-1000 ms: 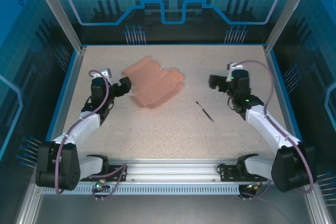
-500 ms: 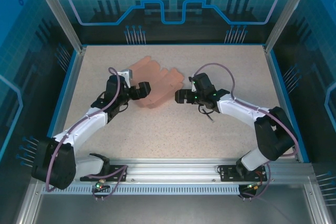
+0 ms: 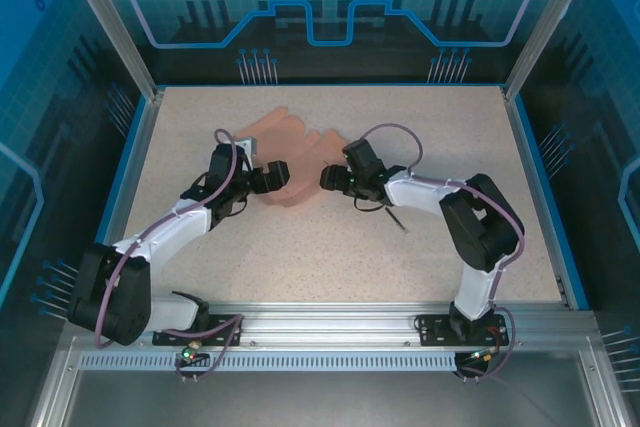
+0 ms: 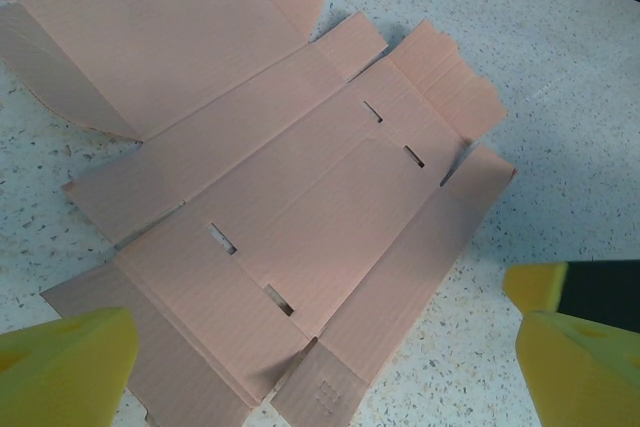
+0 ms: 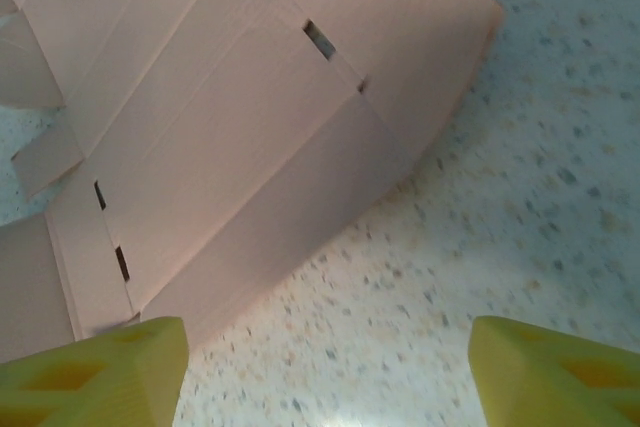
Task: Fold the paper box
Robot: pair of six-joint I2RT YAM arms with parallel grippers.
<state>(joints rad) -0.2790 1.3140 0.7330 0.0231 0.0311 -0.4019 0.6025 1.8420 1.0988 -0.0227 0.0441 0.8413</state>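
The paper box (image 3: 296, 151) is a flat salmon-pink die-cut sheet with flaps and slots, lying at the middle back of the table. My left gripper (image 3: 277, 175) is at its near-left edge, open. In the left wrist view the sheet (image 4: 270, 177) spreads under the wide-apart yellow fingertips (image 4: 65, 362), and a small corner flap lies between them. My right gripper (image 3: 326, 179) is at the sheet's near-right edge, open. In the right wrist view, bare table lies between its fingers (image 5: 560, 372), and the sheet's edge (image 5: 230, 117) reaches the left fingertip.
A thin dark pen-like stick (image 3: 394, 217) lies on the speckled table just in front of the right forearm. Blue walls and metal posts (image 3: 135, 57) close in the table. A metal rail (image 3: 320, 322) carrying both arm bases runs along the near edge.
Both arms have reached in toward the sheet. The right arm swung far left from the table's right side, past the stick. The sheet has not moved.
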